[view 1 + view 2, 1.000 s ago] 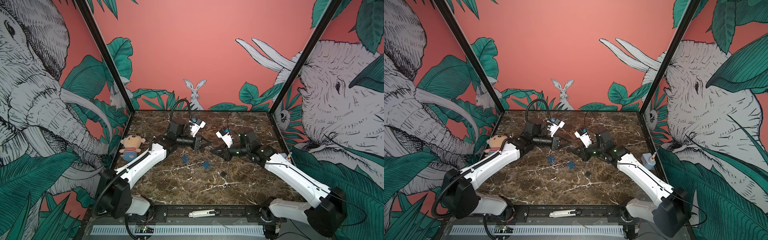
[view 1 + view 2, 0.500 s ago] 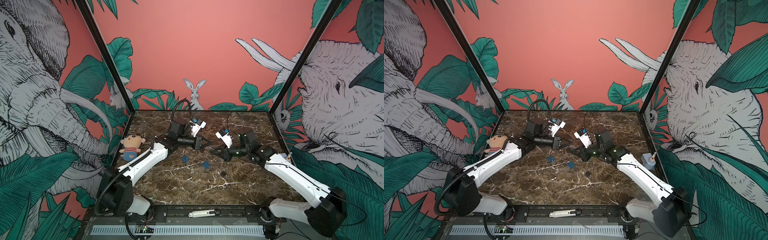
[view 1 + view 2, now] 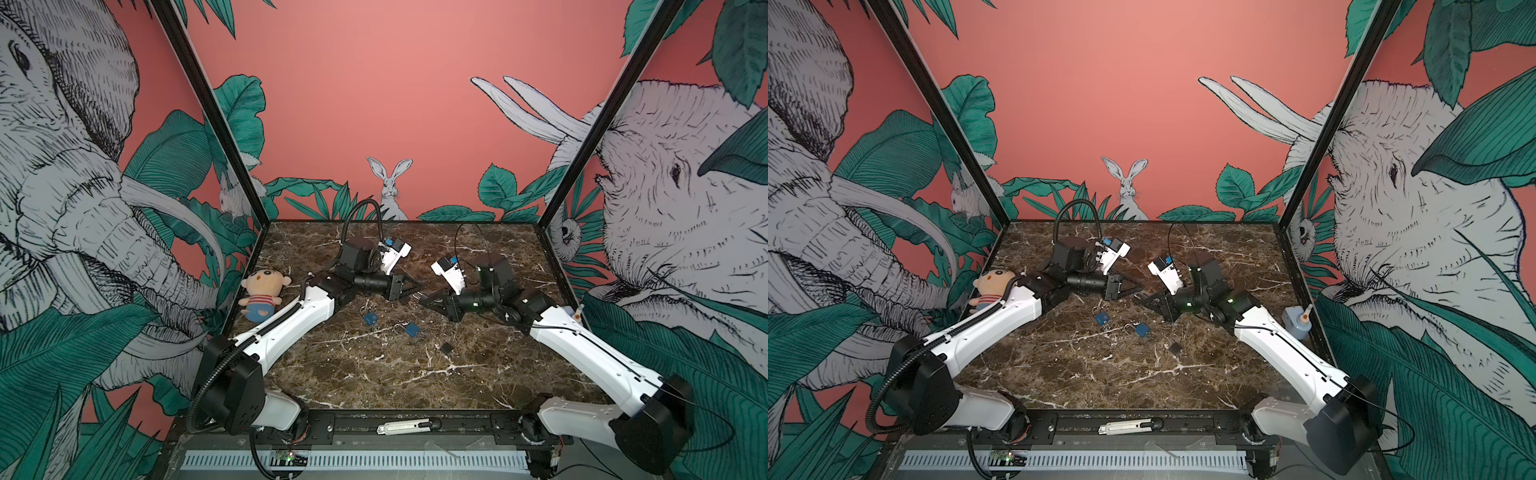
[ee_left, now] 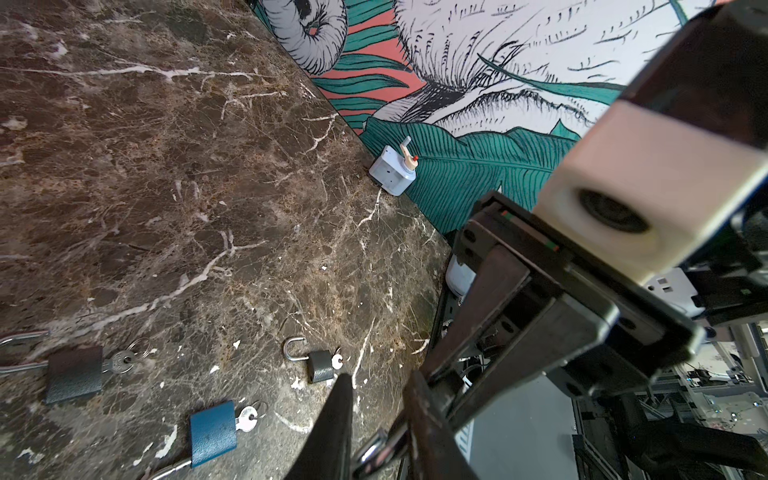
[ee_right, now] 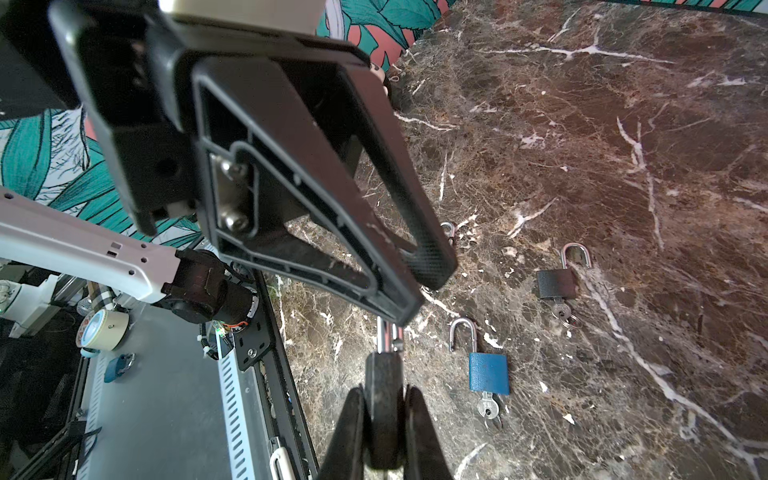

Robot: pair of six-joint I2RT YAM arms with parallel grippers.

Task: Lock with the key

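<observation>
Right gripper (image 3: 422, 300) pinches lock (image 5: 382, 395) over table (image 3: 374, 374) middle; left gripper (image 3: 415, 286) slightly spread round shackle (image 5: 386, 334). Lying near: blue lock (image 3: 370, 318), second blue lock (image 3: 412, 329), black lock (image 3: 446, 348). Doll (image 3: 262, 293) at left edge.

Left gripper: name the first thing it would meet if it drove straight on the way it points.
The padlock clamped in the right gripper: its shackle lies at the tip of the left gripper, so contact would probably come almost at once.
</observation>
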